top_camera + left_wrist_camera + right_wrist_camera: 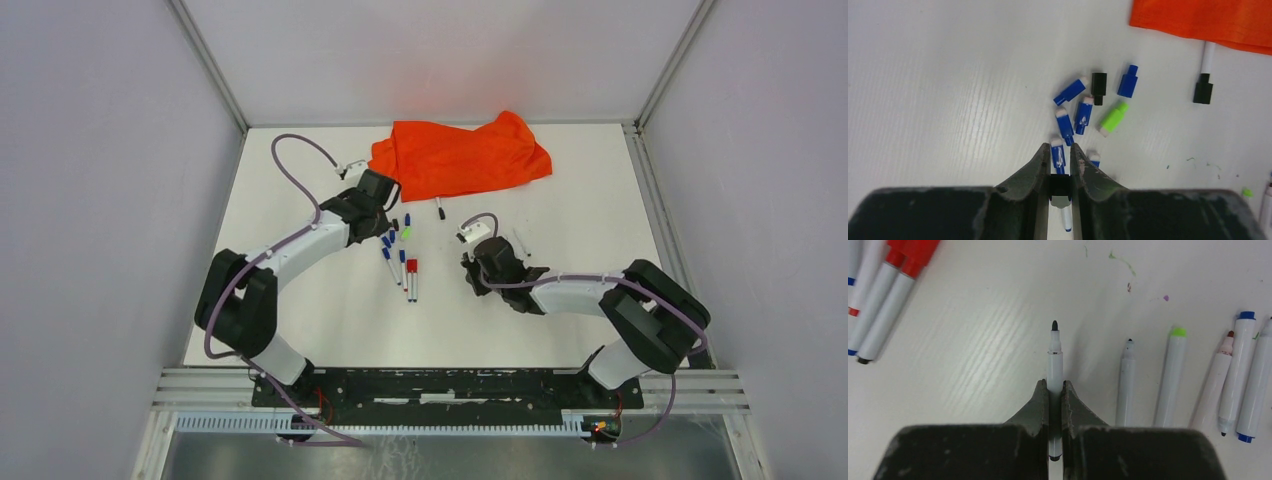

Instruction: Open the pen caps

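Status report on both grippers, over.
Left gripper shut on black cap. Right gripper shut on uncapped black pen. Loose caps just ahead of left; nothing blocking.

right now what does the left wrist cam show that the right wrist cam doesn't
Only left wrist: the left gripper shut on a black cap, loose caps scattered beyond it, and the cloth at the top right.
Only right wrist: the right gripper shut on an uncapped black pen, a row of pens to its right, and red pens at the top left.
Both: the white table, and each camera's own fingers clamped on something.
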`<state>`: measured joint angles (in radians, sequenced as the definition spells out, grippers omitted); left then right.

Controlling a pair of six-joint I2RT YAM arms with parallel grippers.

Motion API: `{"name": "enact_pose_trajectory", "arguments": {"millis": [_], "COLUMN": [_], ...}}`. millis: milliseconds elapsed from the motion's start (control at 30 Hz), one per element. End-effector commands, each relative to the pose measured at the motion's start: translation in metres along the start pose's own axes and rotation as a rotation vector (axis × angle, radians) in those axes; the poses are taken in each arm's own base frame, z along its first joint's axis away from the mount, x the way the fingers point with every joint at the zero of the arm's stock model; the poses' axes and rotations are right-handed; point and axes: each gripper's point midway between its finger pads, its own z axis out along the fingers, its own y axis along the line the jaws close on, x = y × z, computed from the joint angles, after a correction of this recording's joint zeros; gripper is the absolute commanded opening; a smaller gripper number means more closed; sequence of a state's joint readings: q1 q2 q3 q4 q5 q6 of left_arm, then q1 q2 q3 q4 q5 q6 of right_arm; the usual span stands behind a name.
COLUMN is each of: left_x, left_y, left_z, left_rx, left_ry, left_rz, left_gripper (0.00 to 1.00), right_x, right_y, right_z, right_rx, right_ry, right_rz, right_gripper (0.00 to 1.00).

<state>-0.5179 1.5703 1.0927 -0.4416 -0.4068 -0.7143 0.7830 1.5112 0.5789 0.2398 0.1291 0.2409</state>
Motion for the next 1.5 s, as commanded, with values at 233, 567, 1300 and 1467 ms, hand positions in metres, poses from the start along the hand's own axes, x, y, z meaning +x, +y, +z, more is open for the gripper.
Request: {"name": "enact_pose_trajectory", "arguments": {"millis": [233, 567, 1300, 1467], "left_x": [0.002, 0.023, -0.012, -0.014], "left_y": [0.030, 0.032, 0.018, 0.013], "left_z": [0.024, 0.047, 0.001, -0.013], "left_rx": [-0.138, -0.106, 0.046, 0.112], "left_ry": [0.031, 0.099, -0.017, -0.029], "left_rz": [-0.033, -0.064, -0.202, -0.237], "left_gripper": [0.24, 0.38, 0.54, 0.66], "right_x": [0.001, 0.013, -0.076, -0.082], "right_y": [-0.044, -0.061, -0.004, 0.032], "right_z": [0.007, 0.007, -0.014, -0.006], "right_rx": [0.231, 0.288, 0.139, 0.061], "right_ry": [0.062, 0.114, -0.097, -0.088], "right_rz": [-0.066, -0.082, -0.100, -0.078], "right_gripper": [0.05, 0.20, 0.35, 0.37]}}
